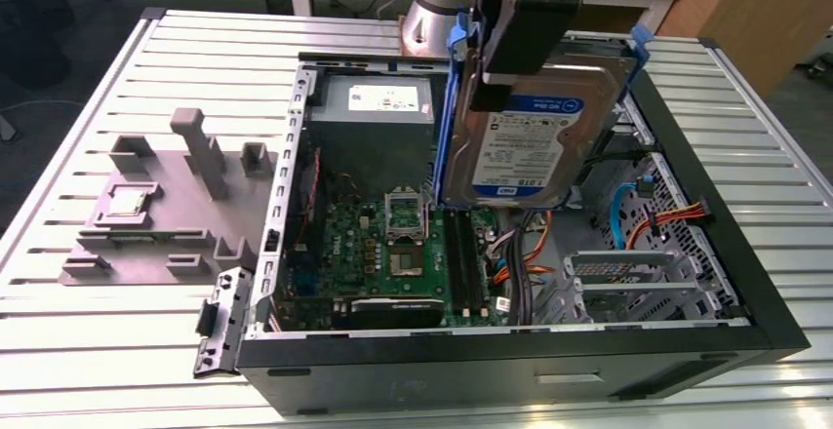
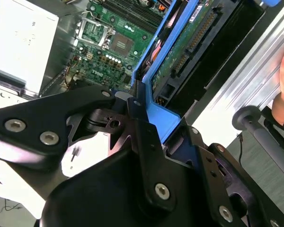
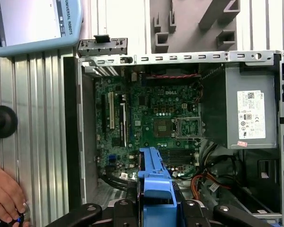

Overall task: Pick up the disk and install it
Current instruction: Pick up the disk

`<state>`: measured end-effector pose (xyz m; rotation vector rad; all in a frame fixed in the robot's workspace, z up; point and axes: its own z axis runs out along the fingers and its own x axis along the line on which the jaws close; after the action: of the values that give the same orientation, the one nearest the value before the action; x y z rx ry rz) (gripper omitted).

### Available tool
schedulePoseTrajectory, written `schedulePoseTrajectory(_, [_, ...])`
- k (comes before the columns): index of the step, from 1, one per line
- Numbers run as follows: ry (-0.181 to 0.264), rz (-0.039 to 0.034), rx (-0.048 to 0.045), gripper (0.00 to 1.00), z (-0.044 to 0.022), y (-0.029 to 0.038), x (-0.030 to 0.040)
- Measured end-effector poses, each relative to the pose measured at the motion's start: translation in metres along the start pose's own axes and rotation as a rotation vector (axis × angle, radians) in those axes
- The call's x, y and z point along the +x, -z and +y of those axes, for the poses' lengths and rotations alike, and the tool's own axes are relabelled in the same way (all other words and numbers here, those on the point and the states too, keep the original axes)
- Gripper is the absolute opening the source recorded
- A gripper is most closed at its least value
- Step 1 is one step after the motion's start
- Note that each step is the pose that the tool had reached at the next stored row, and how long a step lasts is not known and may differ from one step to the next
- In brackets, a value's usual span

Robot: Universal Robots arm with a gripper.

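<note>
The hand (image 1: 510,78) is pinching the disk (image 1: 534,146) by its blue bracket, holding it upright in the air over the open computer case (image 1: 521,351). Doing this well is probably depending on gripping firmly without tilting and keeping the bracket clear of the orange cables (image 1: 510,258).

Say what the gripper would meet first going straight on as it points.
Likely the motherboard in the open computer case: the gripper points down into it, and the disk it holds would touch first. Depth is unclear.

the disk (image 1: 528,146) hangs above the computer case (image 1: 521,375), the fixture block (image 1: 156,224) beside it.
</note>
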<state>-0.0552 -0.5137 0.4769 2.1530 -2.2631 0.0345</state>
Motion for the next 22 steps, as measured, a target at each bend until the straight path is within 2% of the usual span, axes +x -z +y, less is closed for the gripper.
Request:
schedulePoseTrajectory(9, [0.0, 0.0008, 0.0, 0.37, -0.0045, -0.002, 0.0102])
schedulePoseTrajectory(15, [0.0, 0.0016, 0.0001, 0.37, -0.0182, -0.0027, 0.0096])
schedulePoseTrajectory(22, [0.0, 0.0021, 0.0001, 0.37, -0.028, -0.0035, 0.0092])
